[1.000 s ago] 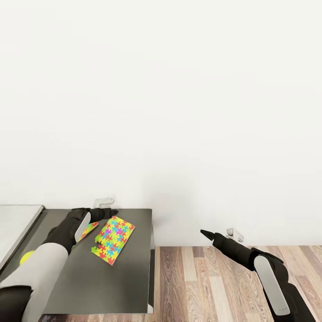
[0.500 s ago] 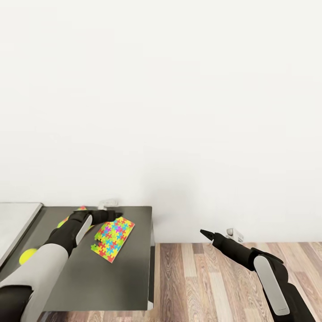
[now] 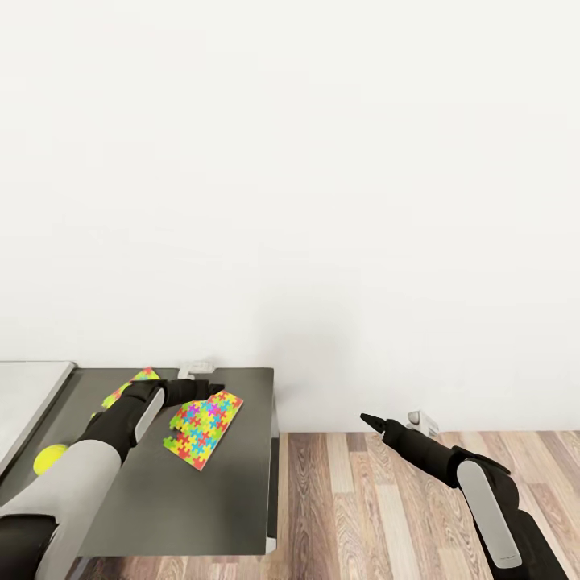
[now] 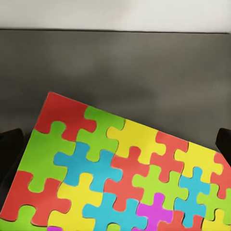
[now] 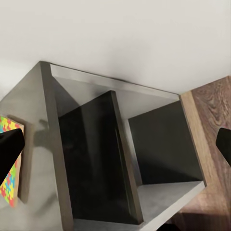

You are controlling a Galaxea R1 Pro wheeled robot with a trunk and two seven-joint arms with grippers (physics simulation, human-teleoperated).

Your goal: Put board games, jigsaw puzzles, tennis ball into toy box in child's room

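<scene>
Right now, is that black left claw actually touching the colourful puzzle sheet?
Cannot tell. In the head view the left gripper overlaps the jigsaw puzzle's far edge; the left wrist view shows fingers flanking it, contact unclear.

Two jigsaw puzzles (image 3: 203, 428) (image 3: 129, 384) and tennis ball (image 3: 49, 458) lie on dark table (image 3: 193, 507).

Left arm: extended forward and low, forearm white, wrist black. Left gripper (image 3: 208, 390): fingers spread apart, seen at the two edges of its wrist view. Right arm: held out forward, apart from the left. Right gripper (image 3: 368, 420): fingers spread apart, seen at the two edges of its wrist view.
</scene>
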